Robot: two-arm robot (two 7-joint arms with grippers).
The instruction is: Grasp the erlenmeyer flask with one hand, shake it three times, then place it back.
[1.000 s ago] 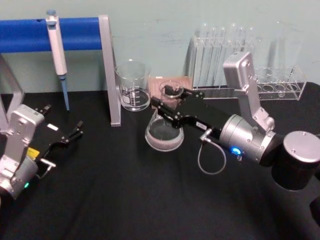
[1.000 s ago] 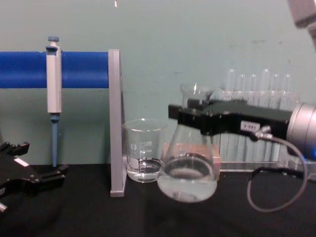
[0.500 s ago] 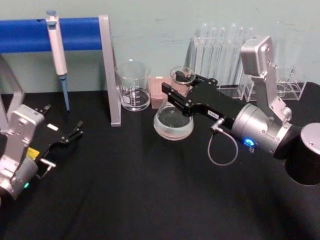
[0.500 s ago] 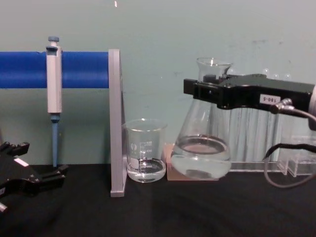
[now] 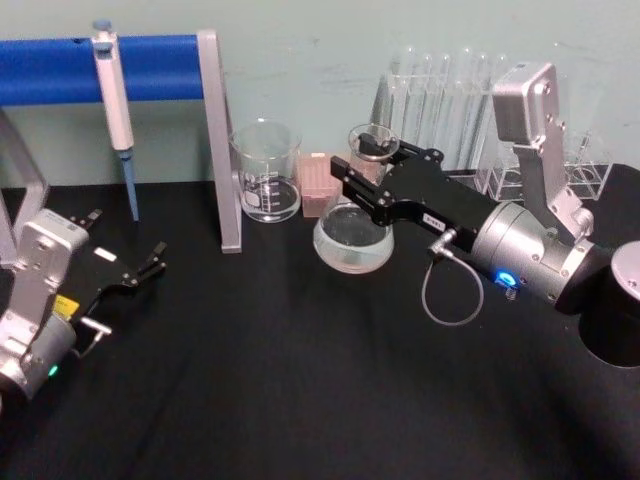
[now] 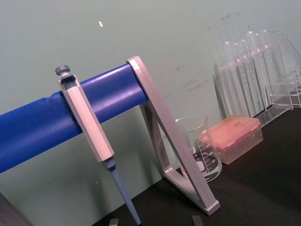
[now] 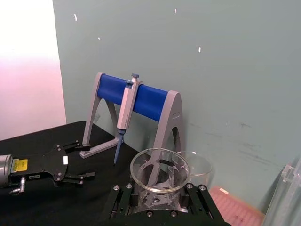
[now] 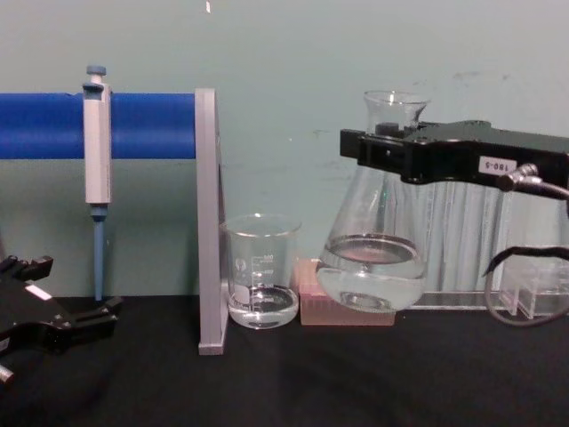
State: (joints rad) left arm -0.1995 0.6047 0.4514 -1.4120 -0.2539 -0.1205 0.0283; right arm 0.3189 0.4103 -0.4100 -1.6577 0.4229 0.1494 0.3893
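Clamping erlenmeyer flask (image 8: pixel 378 213) neck — right gripper (image 8: pixel 386 151) | chest view: clear of table (image 8: pixel 284 382) (some liquid (image 8: pixel 372 283)) | left gripper (image 7: pixel 82 161) spread

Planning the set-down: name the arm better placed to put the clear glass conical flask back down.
Right. The right gripper is shut on the clear glass conical flask, lifted above the black table; the left gripper lies open, far left.
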